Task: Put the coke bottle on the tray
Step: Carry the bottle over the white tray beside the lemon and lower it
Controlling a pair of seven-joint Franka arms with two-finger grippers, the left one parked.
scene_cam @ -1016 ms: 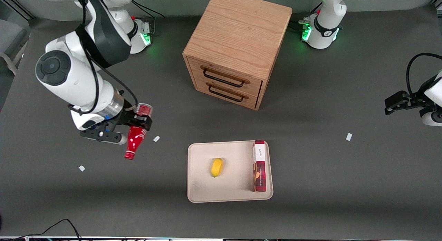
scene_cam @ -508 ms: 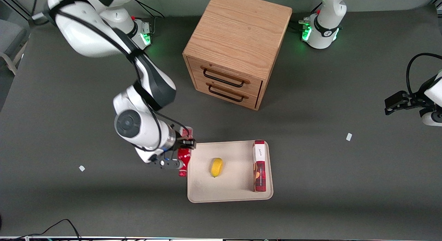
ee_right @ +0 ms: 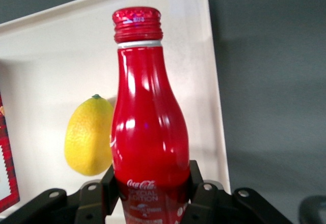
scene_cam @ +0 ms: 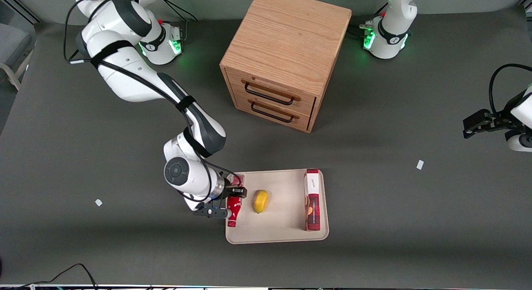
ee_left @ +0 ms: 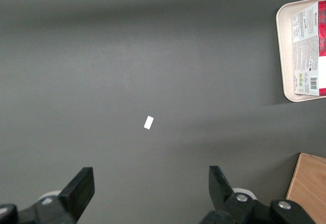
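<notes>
My gripper (scene_cam: 233,202) (ee_right: 151,179) is shut on the coke bottle (scene_cam: 233,210) (ee_right: 147,127), a small red bottle with white script and a red cap. The black fingers (ee_right: 108,183) clamp its lower body. Held this way, the bottle lies tilted over the beige tray (scene_cam: 282,236) (ee_right: 209,71), at the tray's end toward the working arm, with its cap pointing nearer the front camera. I cannot tell whether the bottle touches the tray.
A yellow lemon (scene_cam: 261,201) (ee_right: 89,136) lies on the tray beside the bottle. A red-and-white box (scene_cam: 312,199) (ee_left: 309,51) lies along the tray's end toward the parked arm. A wooden drawer cabinet (scene_cam: 286,57) stands farther from the front camera. Small white scraps (scene_cam: 419,164) dot the table.
My gripper has carried the coke bottle from the open table at the working arm's end sideways to over the tray's edge, and a little nearer the front camera.
</notes>
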